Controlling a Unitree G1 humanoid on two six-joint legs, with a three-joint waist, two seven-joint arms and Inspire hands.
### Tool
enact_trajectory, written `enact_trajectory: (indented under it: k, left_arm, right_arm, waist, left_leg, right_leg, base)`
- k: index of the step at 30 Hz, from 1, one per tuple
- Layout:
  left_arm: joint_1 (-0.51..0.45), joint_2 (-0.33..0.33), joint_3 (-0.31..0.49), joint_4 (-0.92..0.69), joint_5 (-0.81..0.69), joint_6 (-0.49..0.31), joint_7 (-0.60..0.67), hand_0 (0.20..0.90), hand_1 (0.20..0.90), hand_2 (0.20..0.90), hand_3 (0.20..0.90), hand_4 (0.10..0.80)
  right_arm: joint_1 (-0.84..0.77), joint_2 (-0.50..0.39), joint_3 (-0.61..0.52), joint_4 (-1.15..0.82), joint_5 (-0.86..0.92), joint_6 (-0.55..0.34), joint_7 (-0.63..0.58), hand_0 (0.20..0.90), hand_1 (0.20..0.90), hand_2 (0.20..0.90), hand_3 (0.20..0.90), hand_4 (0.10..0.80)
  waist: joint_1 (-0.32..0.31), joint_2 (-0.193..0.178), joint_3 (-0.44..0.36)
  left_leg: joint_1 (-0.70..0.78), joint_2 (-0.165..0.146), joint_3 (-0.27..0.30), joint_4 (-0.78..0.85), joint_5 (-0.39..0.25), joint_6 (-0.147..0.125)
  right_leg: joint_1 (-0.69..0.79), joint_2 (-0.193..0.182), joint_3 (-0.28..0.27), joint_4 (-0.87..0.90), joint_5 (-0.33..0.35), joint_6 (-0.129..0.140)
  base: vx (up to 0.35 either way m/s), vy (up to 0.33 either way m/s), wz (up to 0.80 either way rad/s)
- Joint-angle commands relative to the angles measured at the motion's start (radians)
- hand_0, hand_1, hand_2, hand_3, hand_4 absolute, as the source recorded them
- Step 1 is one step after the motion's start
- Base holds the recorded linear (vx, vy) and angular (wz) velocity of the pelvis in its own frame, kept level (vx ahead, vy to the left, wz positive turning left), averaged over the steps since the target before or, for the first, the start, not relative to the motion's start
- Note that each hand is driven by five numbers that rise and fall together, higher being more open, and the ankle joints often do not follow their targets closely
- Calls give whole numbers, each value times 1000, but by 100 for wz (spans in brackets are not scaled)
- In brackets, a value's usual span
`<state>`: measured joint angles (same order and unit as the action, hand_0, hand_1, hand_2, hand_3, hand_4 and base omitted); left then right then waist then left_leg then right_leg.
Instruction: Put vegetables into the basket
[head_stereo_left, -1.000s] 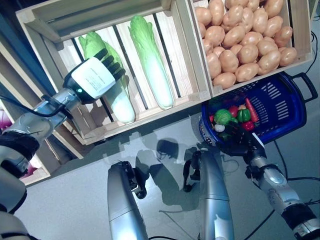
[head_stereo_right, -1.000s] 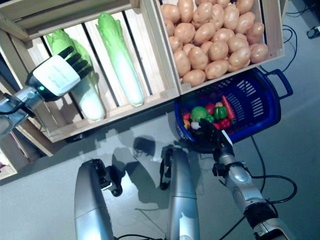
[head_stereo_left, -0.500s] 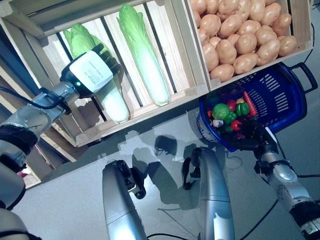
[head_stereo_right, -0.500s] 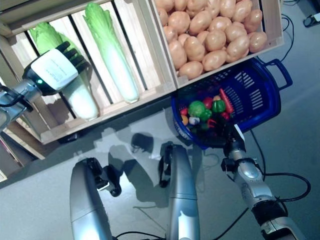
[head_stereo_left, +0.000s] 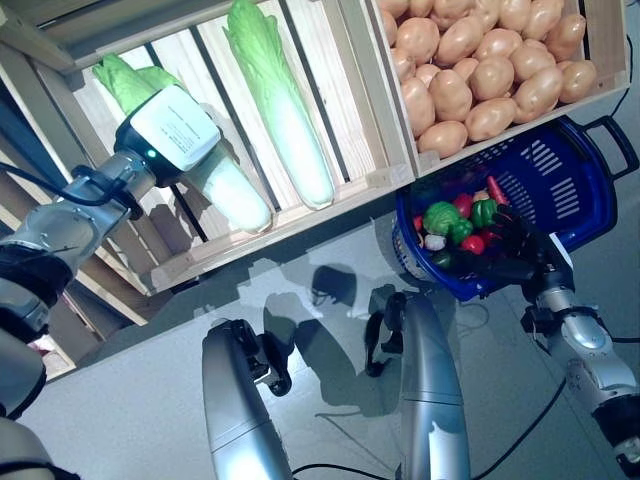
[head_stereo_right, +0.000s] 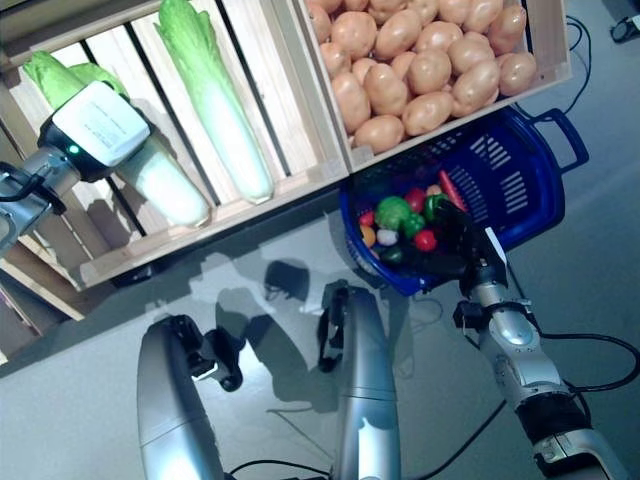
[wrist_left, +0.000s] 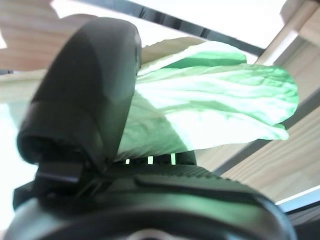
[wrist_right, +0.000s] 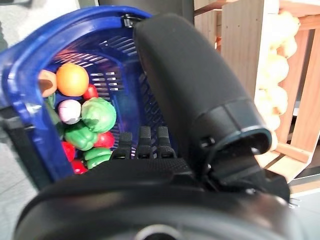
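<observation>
While the left hand (head_stereo_left: 172, 130) clamps one cabbage (head_stereo_left: 205, 170) in the crate (head_stereo_left: 300, 215), upper left, the right hand (head_stereo_left: 520, 262), open and empty, is over the basket (head_stereo_left: 560, 190) at centre-right. Risk, prob.: leafy end tears or slips w/ lifting; bumped basket spills.

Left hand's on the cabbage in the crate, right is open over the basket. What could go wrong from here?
1. The left hand grips the cabbage near its leafy end, so the heavy white end may sag or slip free.
2. Lifting it out, it could catch the crate lip or nudge the second cabbage.
3. The basket, under the open right hand, already holds a vegetable pile; a long cabbage may spill some.
</observation>
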<state>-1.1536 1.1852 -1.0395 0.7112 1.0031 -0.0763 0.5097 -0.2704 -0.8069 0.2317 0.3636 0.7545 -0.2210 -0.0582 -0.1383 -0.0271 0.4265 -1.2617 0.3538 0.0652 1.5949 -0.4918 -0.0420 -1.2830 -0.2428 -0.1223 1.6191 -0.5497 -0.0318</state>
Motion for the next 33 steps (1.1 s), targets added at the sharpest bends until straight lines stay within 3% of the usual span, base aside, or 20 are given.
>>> enact_trajectory:
  k: [1,9,13,18,22,26,29,30,33]
  left_arm:
    - [-36,84,43,63,-89,38,-4,300,300,300,300,400]
    - [30,53,104,16,-401,-10,53,300,300,300,300,400]
    - [122,5,205,-3,-540,-112,84,300,300,300,300,400]
    - [253,-51,358,-52,-678,-261,35,300,300,300,300,400]
    - [373,-126,506,-99,-838,-369,-35,300,300,300,300,400]
    - [496,-267,614,-171,-943,-427,-83,300,300,300,300,400]
    - [558,-369,638,-203,-936,-444,-96,300,300,300,300,400]
    - [575,-398,641,-213,-955,-448,-109,300,300,300,300,400]
    - [625,-478,658,-239,-1003,-452,-139,300,300,300,300,400]
  right_arm:
    - [-34,-55,-89,-61,28,-132,-47,900,900,900,900,800]
    - [-41,-33,-61,-95,-5,-164,-20,900,900,900,900,800]
    - [-46,12,-33,-90,-41,-194,-2,900,900,900,900,800]
    - [-40,56,-37,-95,-73,-217,6,900,900,900,900,800]
    - [-30,107,-53,-115,-110,-225,13,900,900,900,900,800]
    - [-30,185,-47,-156,-149,-246,20,900,900,900,900,800]
    - [-34,241,-26,-164,-159,-259,51,900,900,900,900,800]
    - [-39,259,-19,-164,-145,-264,84,900,900,900,900,800]
    - [-28,302,-4,-164,-75,-232,190,900,900,900,900,800]
  waist:
    - [-8,23,-93]
    - [-15,33,-124]
    - [-9,35,-147]
    - [6,39,-170]
    - [19,42,-189]
    - [42,39,-212]
    - [55,34,-233]
    - [61,33,-244]
    - [72,27,-267]
  left_leg:
    - [44,38,-57,-198,89,-72]
    - [188,42,-6,-289,98,-52]
    - [277,31,18,-342,103,-51]
    - [393,6,42,-439,123,-43]
    - [472,-5,47,-506,129,-32]
    - [561,-13,50,-576,132,-31]
    - [642,-22,63,-647,144,-28]
    - [668,-26,75,-694,179,-18]
    - [750,-38,91,-758,187,-14]
  right_leg:
    - [68,-90,79,-109,82,163]
    - [230,-95,46,-228,95,150]
    - [322,-97,26,-297,105,146]
    - [423,-90,15,-391,130,140]
    - [488,-92,19,-449,141,139]
    - [567,-106,10,-503,145,142]
    - [635,-113,-11,-558,159,145]
    - [656,-112,-24,-599,195,137]
    - [725,-117,-42,-653,220,146]
  base:
    - [0,0,0]
    - [10,-8,2]
    - [54,-31,1]
    - [45,-37,3]
    - [42,-40,2]
    - [53,-66,2]
    - [42,-59,2]
    - [12,-55,-4]
    - [85,-44,-6]
